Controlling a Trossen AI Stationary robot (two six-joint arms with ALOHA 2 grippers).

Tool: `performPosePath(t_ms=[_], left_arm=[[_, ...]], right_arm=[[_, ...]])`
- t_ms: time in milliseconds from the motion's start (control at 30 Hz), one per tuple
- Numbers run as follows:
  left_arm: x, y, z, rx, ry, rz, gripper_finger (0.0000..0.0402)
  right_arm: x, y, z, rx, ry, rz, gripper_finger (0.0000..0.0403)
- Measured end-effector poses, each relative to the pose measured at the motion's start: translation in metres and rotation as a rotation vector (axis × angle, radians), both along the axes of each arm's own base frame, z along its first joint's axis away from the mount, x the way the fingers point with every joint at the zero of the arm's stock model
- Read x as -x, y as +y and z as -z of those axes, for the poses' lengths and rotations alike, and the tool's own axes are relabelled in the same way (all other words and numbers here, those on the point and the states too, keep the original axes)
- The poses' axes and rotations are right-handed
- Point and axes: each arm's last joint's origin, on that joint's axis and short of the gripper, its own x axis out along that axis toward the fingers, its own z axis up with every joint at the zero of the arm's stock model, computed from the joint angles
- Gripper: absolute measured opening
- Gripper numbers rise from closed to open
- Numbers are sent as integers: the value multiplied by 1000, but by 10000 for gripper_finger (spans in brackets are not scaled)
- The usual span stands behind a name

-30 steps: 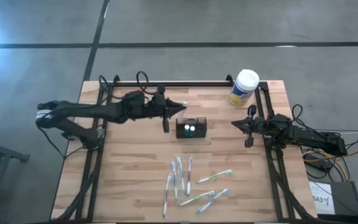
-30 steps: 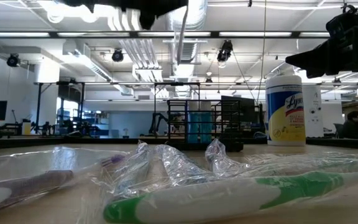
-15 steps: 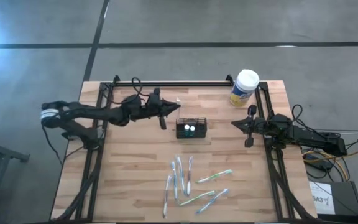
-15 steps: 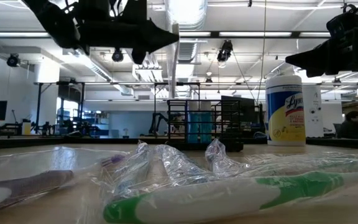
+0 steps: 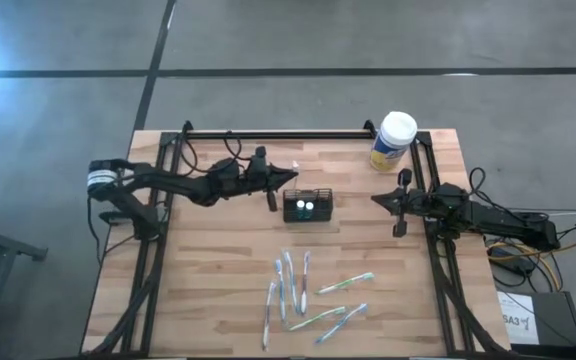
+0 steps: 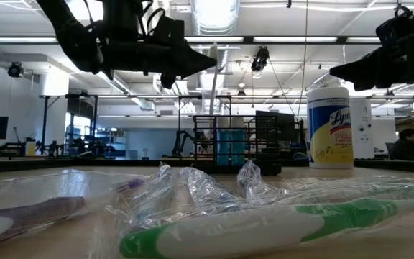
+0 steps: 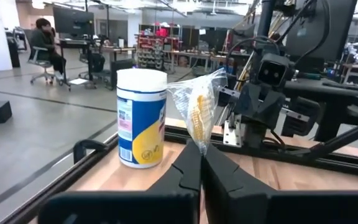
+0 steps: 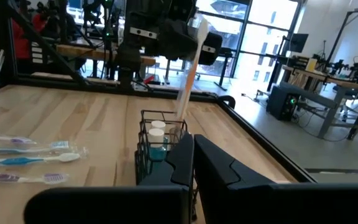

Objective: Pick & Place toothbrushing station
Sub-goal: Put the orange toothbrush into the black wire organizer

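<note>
left gripper holds a wrapped toothbrush above the table, beside the black holder

wooden plank table (image 5: pixel 218 260) fills the high view, framed by black rails, with grey floor around it; the small black rectangular holder with slotted, mesh-like sides (image 5: pixel 307 206) stands upright near the table's middle, its long axis running across the table from the left arm's side to the right arm's side, its open top facing up and showing two pale round things inside; in the low view the holder (image 6: pixel 228 144) shows as a dark wire box with something blue in it; the left gripper (image 5: pixel 293 174) is above the table just beside the holder's far left corner, its jaws closed narrowly on a clear-plastic-wrapped toothbrush with a yellowish head (image 7: pixel 197 111); in the right wrist view that toothbrush (image 8: pixel 189 68) hangs tilted above the holder (image 8: pixel 160 148); whether it touches the holder cannot be told; the right gripper (image 5: pixel 376 198) waits well apart on the holder's right, near the table's right rail, pointing toward the holder; its fingers (image 8: pixel 179 160) lie close together with nothing between them; a white-capped round canister with a yellow and blue label (image 5: pixel 393 142) stands upright at the far right corner; several wrapped toothbrushes with blue, green and purple handles (image 5: pixel 308 295) lie scattered flat on the near half of the table; a person seated at a desk (image 7: pixel 45 50) shows far off in the room behind.
</note>
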Motion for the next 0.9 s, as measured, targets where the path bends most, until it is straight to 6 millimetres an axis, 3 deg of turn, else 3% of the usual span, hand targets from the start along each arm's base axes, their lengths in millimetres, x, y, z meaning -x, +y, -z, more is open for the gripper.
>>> performPosePath(t_ms=[900], left_arm=[[-6, -6, 42, 12, 138, 24, 4]], right_arm=[[-1, 0, 1, -5, 10, 0, 8]])
